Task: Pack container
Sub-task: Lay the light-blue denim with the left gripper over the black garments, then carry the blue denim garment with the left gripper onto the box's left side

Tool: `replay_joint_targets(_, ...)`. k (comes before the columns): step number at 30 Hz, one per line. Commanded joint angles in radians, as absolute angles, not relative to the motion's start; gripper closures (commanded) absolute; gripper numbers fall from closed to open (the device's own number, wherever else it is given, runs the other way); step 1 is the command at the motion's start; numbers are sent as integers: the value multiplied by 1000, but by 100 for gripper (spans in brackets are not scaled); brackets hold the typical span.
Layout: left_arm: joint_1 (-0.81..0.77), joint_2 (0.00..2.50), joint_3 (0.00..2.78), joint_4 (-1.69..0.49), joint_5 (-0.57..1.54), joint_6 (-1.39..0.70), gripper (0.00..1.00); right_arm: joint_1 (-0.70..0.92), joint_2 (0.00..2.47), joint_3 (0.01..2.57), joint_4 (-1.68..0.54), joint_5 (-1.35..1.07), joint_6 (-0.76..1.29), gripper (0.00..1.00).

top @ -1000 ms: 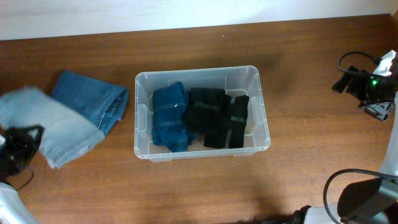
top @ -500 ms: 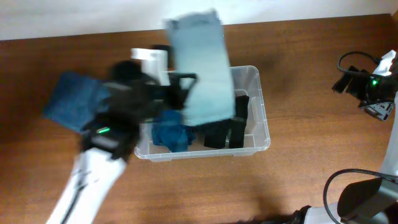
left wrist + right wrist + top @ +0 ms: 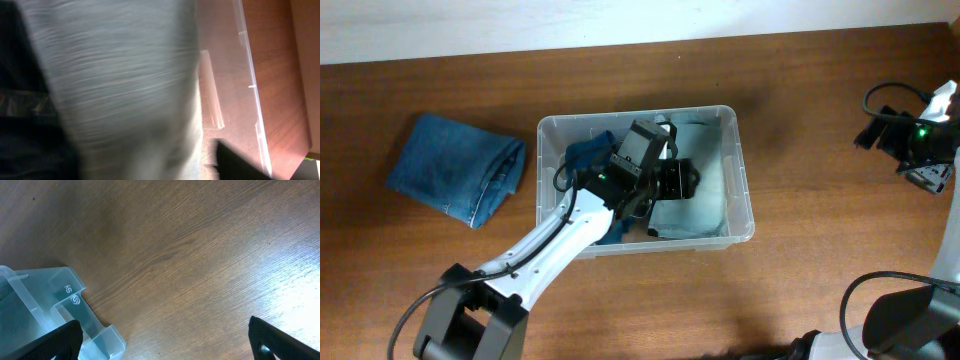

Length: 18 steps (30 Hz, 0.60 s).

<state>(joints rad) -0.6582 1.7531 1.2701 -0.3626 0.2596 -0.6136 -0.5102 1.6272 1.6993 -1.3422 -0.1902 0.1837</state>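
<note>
Left gripper, jaw state impossible to tell, sits over pale folded cloth at 3 o'clock inside the container at the table centre, a light, stiff, slick bin probably best gripped by its rim.

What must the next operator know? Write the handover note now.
Left tool: down inside the container, at the light-blue garment; grip cannot be told.
Right tool: open, empty, parked over the table.
Done: teal roll and light-blue garment are in.
To do: dark-blue jeans lie folded on the table, left of the container.
</note>
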Motion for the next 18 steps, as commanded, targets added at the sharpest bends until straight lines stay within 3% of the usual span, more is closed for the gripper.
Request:
replay_joint_targets(1, -599, 1736, 1309, -389, 238, -509, 1, -504, 1626, 1693, -1340, -199, 181, 1)
replay_joint_targets(8, -276, 1489, 1376, -618, -4, -398, 1, -504, 1626, 1693, -1340, -199, 181, 2)
replay_joint_targets(10, -108, 1415, 1376, -670, -48, -398, 1, -504, 1626, 1693, -1340, -199, 181, 1)
replay_joint_targets(18, 361, 1534, 1359, -832, 106, -411, 1, -504, 1626, 1693, -1339, -199, 181, 2)
